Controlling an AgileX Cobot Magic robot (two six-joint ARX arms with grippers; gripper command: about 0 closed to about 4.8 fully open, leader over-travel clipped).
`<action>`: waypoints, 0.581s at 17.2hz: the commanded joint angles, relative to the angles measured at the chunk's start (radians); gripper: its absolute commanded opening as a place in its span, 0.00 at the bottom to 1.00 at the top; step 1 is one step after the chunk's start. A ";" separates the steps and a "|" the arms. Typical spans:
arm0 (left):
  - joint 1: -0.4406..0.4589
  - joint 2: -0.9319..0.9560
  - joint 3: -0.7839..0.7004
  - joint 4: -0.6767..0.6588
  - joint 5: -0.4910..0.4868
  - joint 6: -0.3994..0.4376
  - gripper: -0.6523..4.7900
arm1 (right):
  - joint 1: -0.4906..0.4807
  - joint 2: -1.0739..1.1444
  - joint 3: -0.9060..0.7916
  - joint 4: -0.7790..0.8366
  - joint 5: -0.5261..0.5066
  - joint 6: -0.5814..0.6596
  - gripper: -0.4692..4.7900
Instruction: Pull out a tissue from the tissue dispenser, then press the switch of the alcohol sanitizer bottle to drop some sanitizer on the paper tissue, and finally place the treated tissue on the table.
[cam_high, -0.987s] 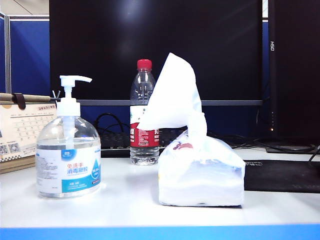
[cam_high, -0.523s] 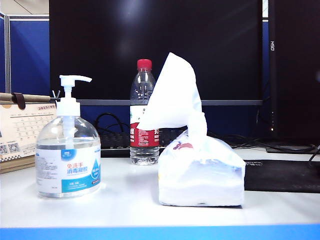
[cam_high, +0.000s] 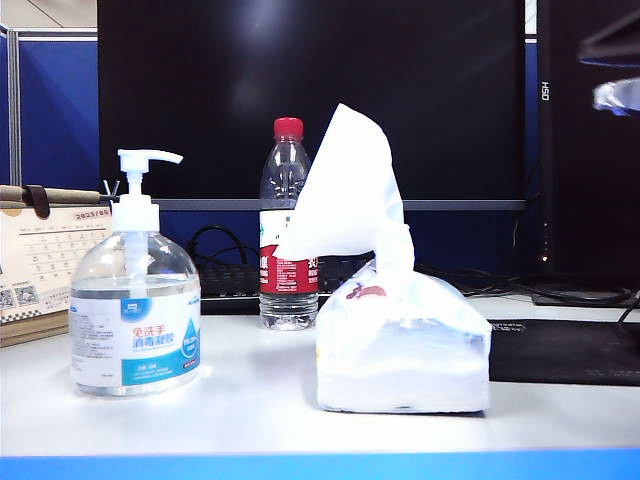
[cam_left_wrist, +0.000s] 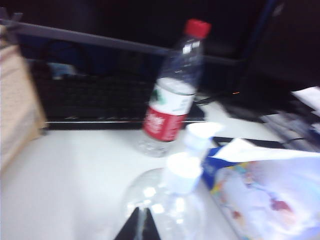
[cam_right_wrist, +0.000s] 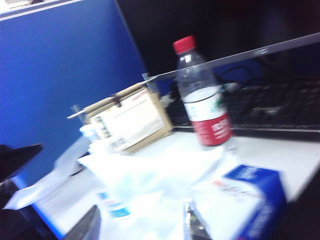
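White tabletop with a bright blue front edge carries everything here. The tissue dispenser is the biggest holder on it, sitting close to the front edge, right of the middle. It is a soft translucent pack filled with stacked white tissues, and one tissue stands up out of its top, twisted at the neck and fanned wide above.

The alcohol sanitizer bottle stands towards the front left corner, well apart from the pack, with clear gel reaching up to its shoulders. Its switch, the white pump head, sits unpressed with the nozzle pointing towards the pack. A red-capped water bottle stands farther back, between the two, and looks mostly full.

Behind them, a large dark monitor spans the back edge, with a keyboard under it. A desk calendar leans at the left edge and a black mat lies at the right edge. Nothing blocks the tissue or the pump.

The left gripper hangs short of the sanitizer bottle, its fingers pressed together on nothing. The right gripper hangs off to the right of the pack, fingers apart and empty.

By count: two bottles, one tissue pack, one raised tissue, two grippers.
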 joint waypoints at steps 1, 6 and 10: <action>0.000 -0.001 0.002 0.021 0.016 -0.013 0.12 | 0.140 0.044 0.019 0.037 0.141 -0.009 0.53; -0.101 -0.001 0.002 0.092 0.064 -0.022 0.34 | 0.453 0.467 0.238 0.101 0.373 -0.248 0.61; -0.212 0.000 0.002 0.096 -0.060 0.004 0.34 | 0.531 0.847 0.361 0.293 0.522 -0.317 0.61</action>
